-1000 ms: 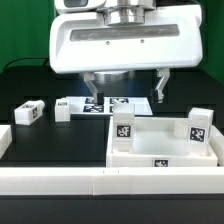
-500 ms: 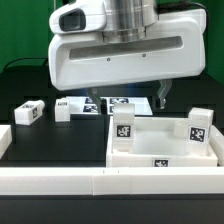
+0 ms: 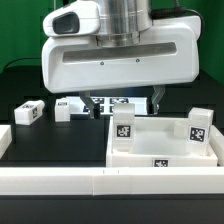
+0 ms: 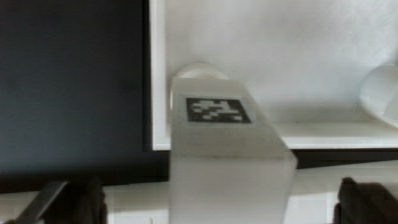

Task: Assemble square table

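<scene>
The white square table top (image 3: pixel 160 148) lies at the exterior view's right, rim up. Two tagged white legs stand in its near corners, one on the left (image 3: pixel 124 128) and one on the right (image 3: pixel 197 127). My gripper (image 3: pixel 123 100) hangs open just above the left leg. In the wrist view that leg (image 4: pixel 217 110) rises between my two dark fingertips (image 4: pixel 63 200), with a gap on each side, and my gripper (image 4: pixel 217 205) grips nothing. Two more legs (image 3: pixel 28 112) (image 3: pixel 68 107) lie loose on the black table at the left.
The marker board (image 3: pixel 115 104) lies behind the table top, partly hidden by my hand. A long white rail (image 3: pixel 100 180) runs along the front and another white rail piece (image 3: pixel 4 138) sits at the left edge.
My hand has stayed about where it was, above the left standing leg. The jaws stayed open. No part moved.
</scene>
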`<state>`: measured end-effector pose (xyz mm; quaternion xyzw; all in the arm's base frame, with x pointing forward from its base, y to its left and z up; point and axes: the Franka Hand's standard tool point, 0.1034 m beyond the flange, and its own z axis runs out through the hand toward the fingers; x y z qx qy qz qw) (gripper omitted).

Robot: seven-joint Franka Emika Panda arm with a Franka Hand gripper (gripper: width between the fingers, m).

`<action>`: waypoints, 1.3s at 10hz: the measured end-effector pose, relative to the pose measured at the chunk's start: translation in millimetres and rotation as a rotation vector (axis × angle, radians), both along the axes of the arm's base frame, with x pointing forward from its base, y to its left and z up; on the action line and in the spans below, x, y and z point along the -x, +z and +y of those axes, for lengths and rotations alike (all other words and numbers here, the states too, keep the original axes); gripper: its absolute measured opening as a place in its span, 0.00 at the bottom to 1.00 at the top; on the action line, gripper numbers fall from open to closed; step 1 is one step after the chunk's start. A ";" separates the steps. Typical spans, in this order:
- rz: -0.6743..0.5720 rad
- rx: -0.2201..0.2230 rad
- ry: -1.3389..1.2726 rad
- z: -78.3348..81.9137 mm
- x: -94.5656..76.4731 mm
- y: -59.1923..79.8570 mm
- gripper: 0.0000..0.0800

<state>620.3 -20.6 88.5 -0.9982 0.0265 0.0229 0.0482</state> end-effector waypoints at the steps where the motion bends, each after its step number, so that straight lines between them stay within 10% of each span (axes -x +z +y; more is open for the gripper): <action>1: -0.004 0.000 0.007 -1.4 -0.3 -0.6 0.81; 3: -0.005 0.000 0.017 -3.2 0.0 -1.4 0.48; 5: -0.005 -0.001 0.017 -3.0 -0.1 -1.4 0.36; 13: 0.007 0.007 -0.476 -0.6 2.0 -1.9 0.36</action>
